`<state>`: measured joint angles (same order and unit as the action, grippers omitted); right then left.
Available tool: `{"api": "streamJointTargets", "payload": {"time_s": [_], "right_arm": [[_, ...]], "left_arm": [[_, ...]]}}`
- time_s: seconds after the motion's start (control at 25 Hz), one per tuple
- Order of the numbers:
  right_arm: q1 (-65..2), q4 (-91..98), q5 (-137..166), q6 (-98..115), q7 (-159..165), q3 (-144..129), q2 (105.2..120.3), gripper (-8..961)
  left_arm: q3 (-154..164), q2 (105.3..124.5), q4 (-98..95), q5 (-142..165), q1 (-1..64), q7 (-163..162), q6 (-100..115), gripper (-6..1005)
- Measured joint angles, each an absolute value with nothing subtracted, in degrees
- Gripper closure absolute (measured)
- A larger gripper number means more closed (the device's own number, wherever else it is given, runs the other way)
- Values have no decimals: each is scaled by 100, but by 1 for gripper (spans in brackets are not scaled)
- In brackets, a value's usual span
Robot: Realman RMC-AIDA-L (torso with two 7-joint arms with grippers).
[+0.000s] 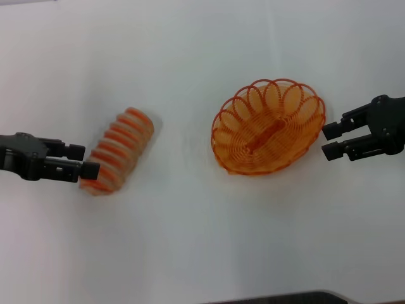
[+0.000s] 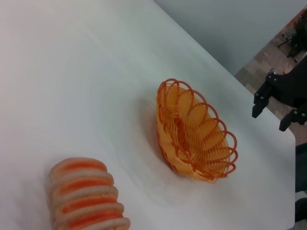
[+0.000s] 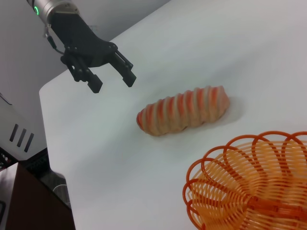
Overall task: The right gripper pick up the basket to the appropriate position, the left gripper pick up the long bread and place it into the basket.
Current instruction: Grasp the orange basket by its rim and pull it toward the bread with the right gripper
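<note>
The long bread, a pale loaf with orange stripes, lies on the white table left of centre. It also shows in the left wrist view and the right wrist view. My left gripper is open and empty at the loaf's left end, apart from it in the right wrist view. The orange wire basket stands empty right of centre, seen too in the wrist views. My right gripper is open, just beside the basket's right rim, not touching it.
The white table carries only the loaf and the basket. Its edge and corner show in the wrist views, with floor beyond. A dark edge lies at the bottom of the head view.
</note>
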<state>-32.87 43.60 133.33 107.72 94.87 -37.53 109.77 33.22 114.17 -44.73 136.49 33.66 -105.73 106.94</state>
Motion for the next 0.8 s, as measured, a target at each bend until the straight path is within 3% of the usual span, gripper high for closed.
{"api": "streamJointTargets", "payload": {"time_s": [0.8], "right_arm": [[-3455, 4533, 12727, 9824, 10312, -2649, 10953, 425]], "left_arm": [[3322, 11464, -4447, 13649, 3320, -10550, 10641, 208]]}}
